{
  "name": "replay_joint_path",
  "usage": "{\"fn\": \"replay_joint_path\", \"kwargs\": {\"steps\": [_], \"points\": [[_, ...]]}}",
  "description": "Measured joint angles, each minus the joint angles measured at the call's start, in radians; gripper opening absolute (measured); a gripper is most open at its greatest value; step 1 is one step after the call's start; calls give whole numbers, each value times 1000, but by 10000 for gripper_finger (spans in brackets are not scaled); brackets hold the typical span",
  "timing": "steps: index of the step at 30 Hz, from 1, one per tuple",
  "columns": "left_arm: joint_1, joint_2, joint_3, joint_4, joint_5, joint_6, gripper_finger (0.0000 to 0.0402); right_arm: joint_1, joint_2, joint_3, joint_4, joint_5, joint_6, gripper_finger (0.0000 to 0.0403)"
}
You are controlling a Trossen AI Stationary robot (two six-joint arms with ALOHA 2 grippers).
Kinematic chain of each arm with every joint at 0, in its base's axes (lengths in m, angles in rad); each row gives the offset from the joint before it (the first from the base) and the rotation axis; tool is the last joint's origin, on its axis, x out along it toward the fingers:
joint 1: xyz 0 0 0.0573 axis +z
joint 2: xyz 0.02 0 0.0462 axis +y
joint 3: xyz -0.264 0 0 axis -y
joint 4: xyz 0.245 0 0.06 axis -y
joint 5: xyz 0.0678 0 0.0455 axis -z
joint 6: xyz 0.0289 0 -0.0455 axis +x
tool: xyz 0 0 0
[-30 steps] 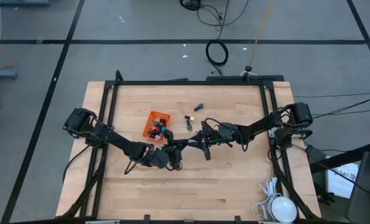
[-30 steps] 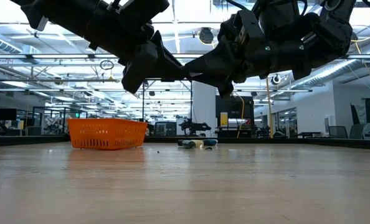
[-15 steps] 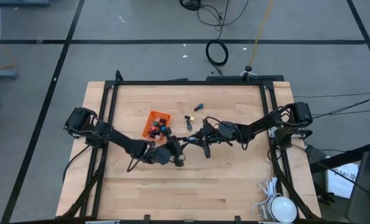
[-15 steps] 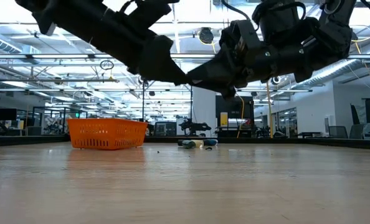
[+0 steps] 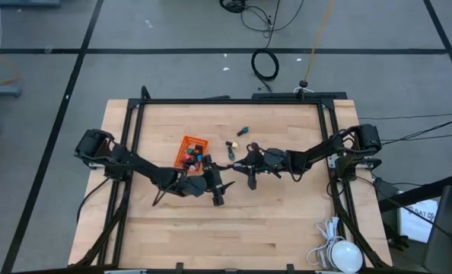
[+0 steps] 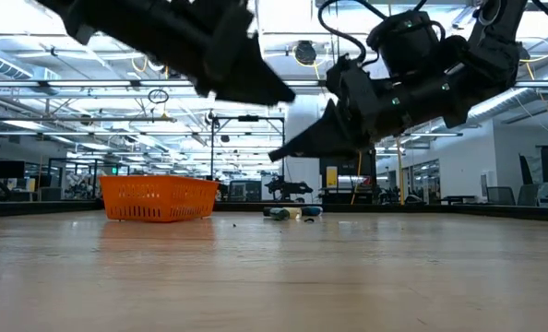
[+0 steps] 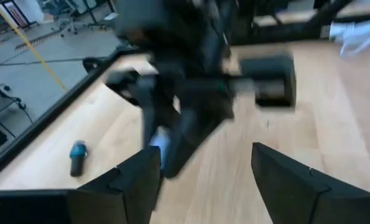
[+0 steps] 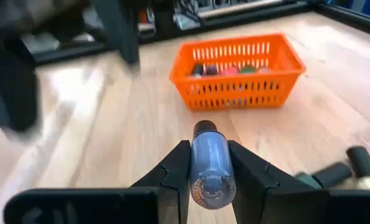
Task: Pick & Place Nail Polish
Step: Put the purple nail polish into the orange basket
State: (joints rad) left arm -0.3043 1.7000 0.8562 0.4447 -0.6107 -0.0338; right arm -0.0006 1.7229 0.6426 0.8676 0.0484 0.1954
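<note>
Orange mesh basket holds several nail polish bottles.

The high view looks straight down on the whole desk. The low view sits at desk height, facing the orange basket from afar. The right wrist view faces that basket closely; the left wrist view faces away.

Pale wooden table top: smooth planks, faint grain, soft sheen. Orange plastic mesh basket: slotted walls, slightly glossy. Pale blue glossy glass nail polish bottle, matt dark cap. Right gripper fingers: matt black plastic. Black metal table frame: matt.
</note>
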Motion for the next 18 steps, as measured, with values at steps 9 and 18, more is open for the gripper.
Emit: {"fn": "replay_joint_path", "kwargs": {"steps": [9, 18], "points": [[-4, -204, -32, -86, 32, -21, 253, 11, 0, 0, -58, 83, -111, 69], [69, -320, -320, 171, 64, -177, 253, 143, 0, 0, -68, 259, -585, 69]]}}
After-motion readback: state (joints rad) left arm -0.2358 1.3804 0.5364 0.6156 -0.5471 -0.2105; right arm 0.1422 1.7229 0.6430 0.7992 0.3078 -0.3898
